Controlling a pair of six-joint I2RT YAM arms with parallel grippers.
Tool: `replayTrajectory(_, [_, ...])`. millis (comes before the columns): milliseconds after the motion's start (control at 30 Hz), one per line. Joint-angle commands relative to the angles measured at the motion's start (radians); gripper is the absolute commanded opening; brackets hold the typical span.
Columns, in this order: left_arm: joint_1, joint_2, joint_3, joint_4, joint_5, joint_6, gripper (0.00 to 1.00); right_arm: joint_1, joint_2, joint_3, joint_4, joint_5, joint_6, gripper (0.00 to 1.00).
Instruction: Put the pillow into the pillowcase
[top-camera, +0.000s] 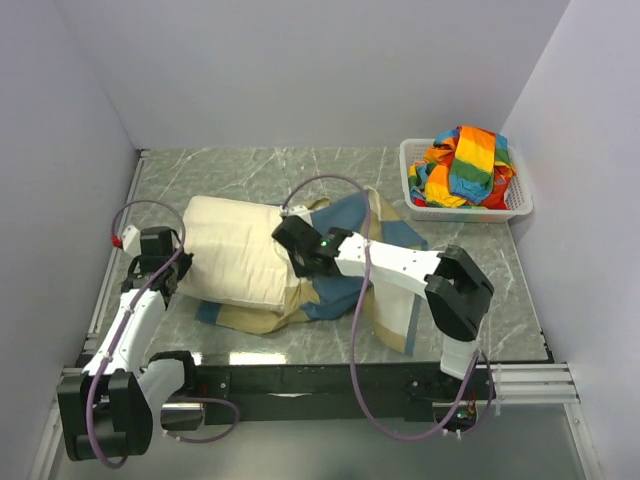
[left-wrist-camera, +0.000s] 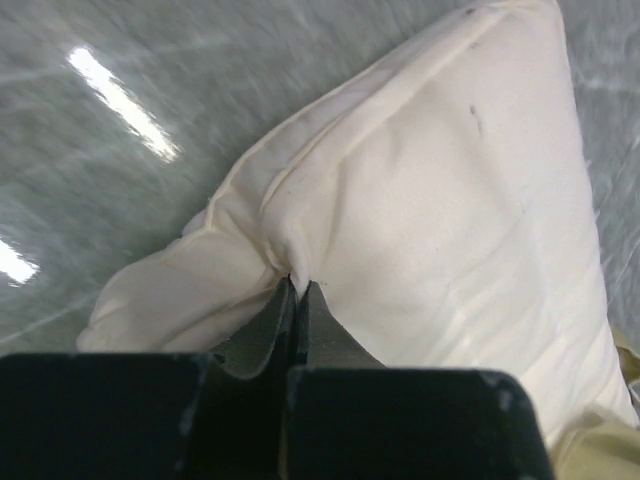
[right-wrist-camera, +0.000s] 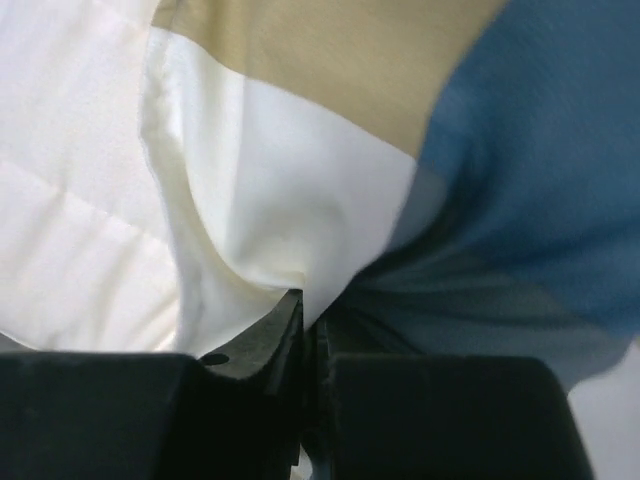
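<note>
The plump, cream pillow (top-camera: 235, 262), smooth with a stitched seam, lies left of centre on the marbled table (top-camera: 250, 165), over the rumpled blue, tan and off-white pillowcase (top-camera: 392, 315). The left gripper (left-wrist-camera: 297, 290), its arm stretched low, pinches the pillow's left edge. The right gripper (right-wrist-camera: 303, 300), reaching leftward, clamps the pillowcase's off-white fabric.

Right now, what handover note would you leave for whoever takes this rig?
Tools: the left tool is shut on a pinch of the pillow at its left end; the right tool is shut on pillowcase fabric beside the pillow's right end.
Things: the pillow lies on top of the pillowcase, nearly all uncovered.
Done: both grips.
Left: open the case and work the pillow inside.
</note>
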Motion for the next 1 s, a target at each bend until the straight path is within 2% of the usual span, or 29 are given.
replayTrajectory(0, [0.024, -0.045, 0.019, -0.086, 0.104, 0.042, 0.01, -0.02, 0.01, 0.099, 0.124, -0.049, -0.018, 0.2])
replayTrajectory(67, [0.024, -0.059, -0.004, -0.08, 0.109, 0.035, 0.01, -0.014, -0.02, 0.041, 0.111, -0.011, -0.002, 0.37])
replayTrajectory(100, [0.024, -0.069, -0.012, -0.079, 0.112, 0.031, 0.01, -0.008, -0.064, 0.013, 0.104, 0.003, 0.006, 0.49])
replayTrajectory(200, [0.024, -0.072, -0.037, -0.06, 0.126, 0.019, 0.01, 0.058, -0.179, -0.095, 0.091, 0.109, 0.044, 0.62])
replayTrajectory(333, [0.026, -0.065, -0.055, -0.052, 0.13, 0.015, 0.01, 0.178, -0.264, -0.169, 0.06, 0.186, 0.11, 0.65])
replayTrajectory(433, [0.027, -0.071, -0.061, -0.048, 0.133, 0.019, 0.01, 0.253, -0.222, -0.177, 0.025, 0.23, 0.168, 0.68])
replayTrajectory(533, [0.027, -0.08, -0.064, -0.049, 0.133, 0.02, 0.01, 0.275, -0.144, -0.195, 0.021, 0.21, 0.222, 0.68])
replayTrajectory(733, [0.029, -0.091, -0.064, -0.054, 0.136, 0.026, 0.01, 0.315, -0.127, -0.264, 0.028, 0.247, 0.327, 0.68])
replayTrajectory(967, [0.027, -0.103, -0.052, -0.062, 0.142, 0.031, 0.01, 0.327, -0.011, -0.202, 0.002, 0.249, 0.313, 0.68])
